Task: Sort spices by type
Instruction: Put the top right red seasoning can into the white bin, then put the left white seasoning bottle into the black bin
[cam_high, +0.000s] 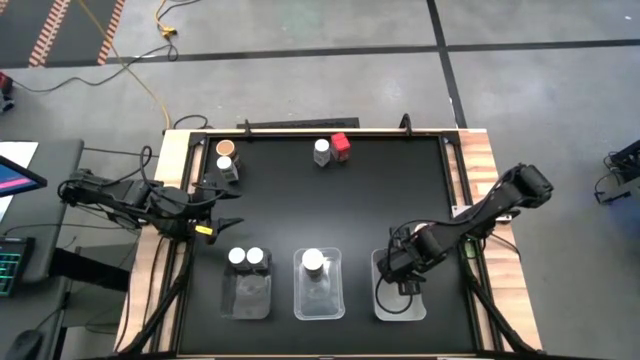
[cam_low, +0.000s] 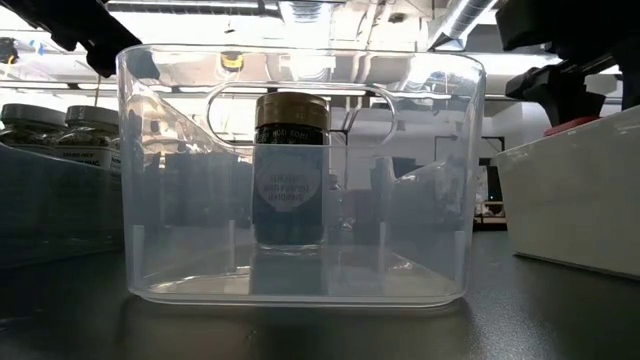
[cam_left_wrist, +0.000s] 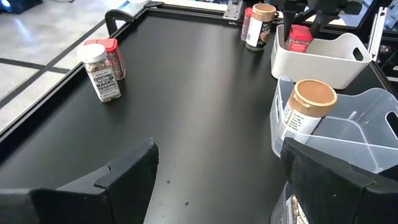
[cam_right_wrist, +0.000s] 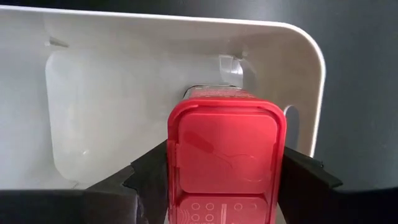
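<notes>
The black table top (cam_high: 330, 210) lies bare across its wide middle, with open room between the far edge and the near row of three trays. Along that near edge stand the left tray (cam_high: 249, 297) with two white-capped jars (cam_high: 246, 257), the middle tray (cam_high: 319, 290) with one tan-lidded jar (cam_high: 313, 261), and the right tray (cam_high: 379, 262), close to the table's right rim. The right gripper (cam_high: 403, 268) hangs over the right tray, its jaws closed against the two sides of a red-capped jar (cam_right_wrist: 225, 160) held inside the tray walls. The left gripper (cam_high: 228, 210) waits near the left edge, jaws spread wide and empty. Just beyond it, at the far left corner, stand a tan-lidded jar (cam_high: 225, 148) and a smaller jar (cam_high: 226, 166). At the far edge a white-capped jar (cam_high: 322, 152) and a red-capped jar (cam_high: 341, 147) stand side by side.
</notes>
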